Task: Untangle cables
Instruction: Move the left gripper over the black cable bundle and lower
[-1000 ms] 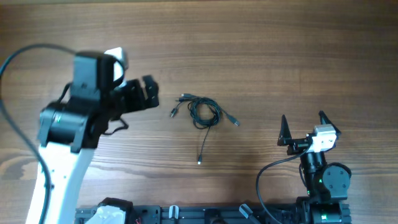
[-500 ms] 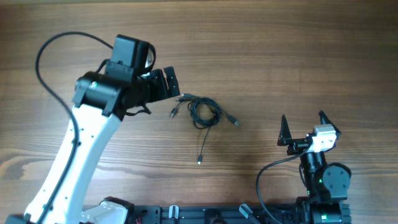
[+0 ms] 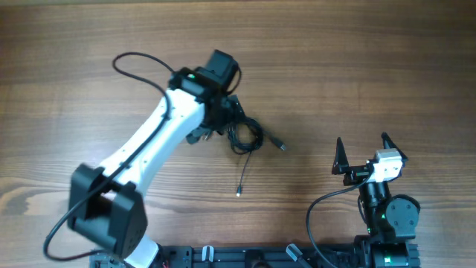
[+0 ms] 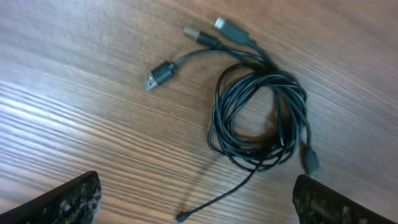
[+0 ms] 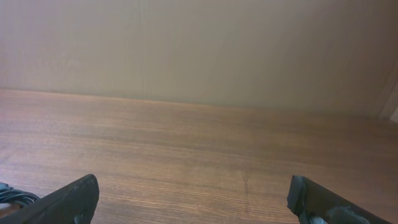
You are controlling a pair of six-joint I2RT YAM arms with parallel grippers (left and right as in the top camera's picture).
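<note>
A tangle of thin black cables lies in a loose coil at the middle of the wooden table, with plug ends sticking out and one strand trailing toward the front. In the left wrist view the coil lies ahead of the fingers, its USB plugs just above and left of it. My left gripper hovers over the coil's left side, open and empty; its fingertips straddle the trailing strand. My right gripper is open and empty at the front right, apart from the cables. A bit of cable shows at the right wrist view's lower left.
The left arm reaches diagonally from the front left over the table, with its own black lead looping behind it. The right arm's base stands at the front right edge. A plain wall rises beyond the table's far edge.
My left arm has swung to the right and come down lower, bringing its gripper from the table's left side to over the cable tangle. The right arm and the cables have not moved.
</note>
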